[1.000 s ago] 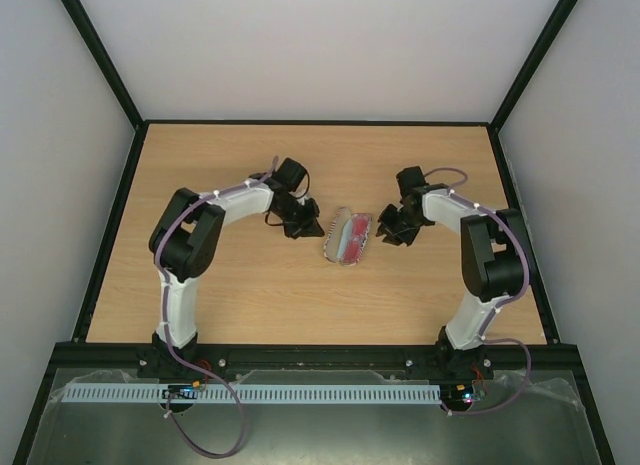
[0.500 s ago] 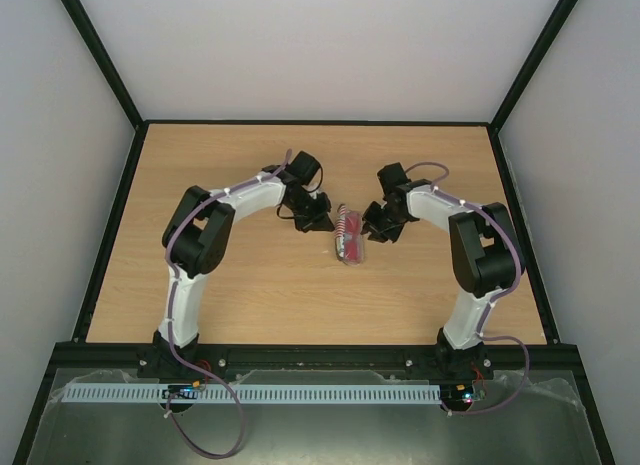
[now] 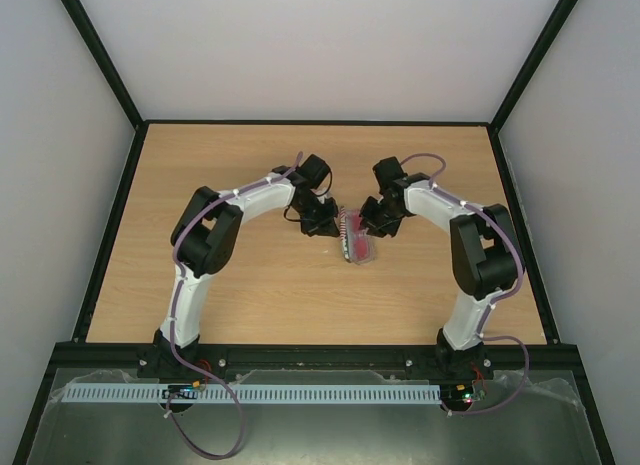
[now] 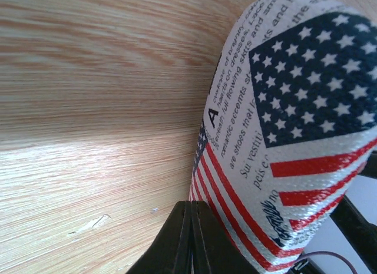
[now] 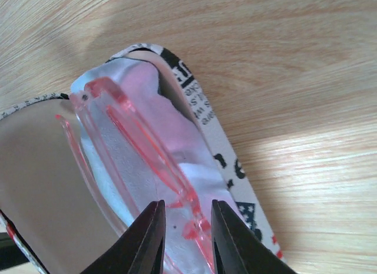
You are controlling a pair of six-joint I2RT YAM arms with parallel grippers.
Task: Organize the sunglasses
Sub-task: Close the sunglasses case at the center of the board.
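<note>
One pair of sunglasses [image 5: 138, 138] lies inside one half-open flag-print case [image 4: 283, 138], whose newsprint reads "flowing skirts". The left gripper [image 4: 191, 212] is pinched closed at its 9 o'clock. The right gripper [image 5: 187, 206], at 3 o'clock, is narrowly parted, perhaps straddling the frame.

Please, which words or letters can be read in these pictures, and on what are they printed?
"A", a large black letter on the flag-patterned case, left wrist view.
"flowing skirts", small print on it.
"romantic accents", likewise.
"are shoes that", likewise.
The rest of its print is cut off or too blurred to read.
</note>
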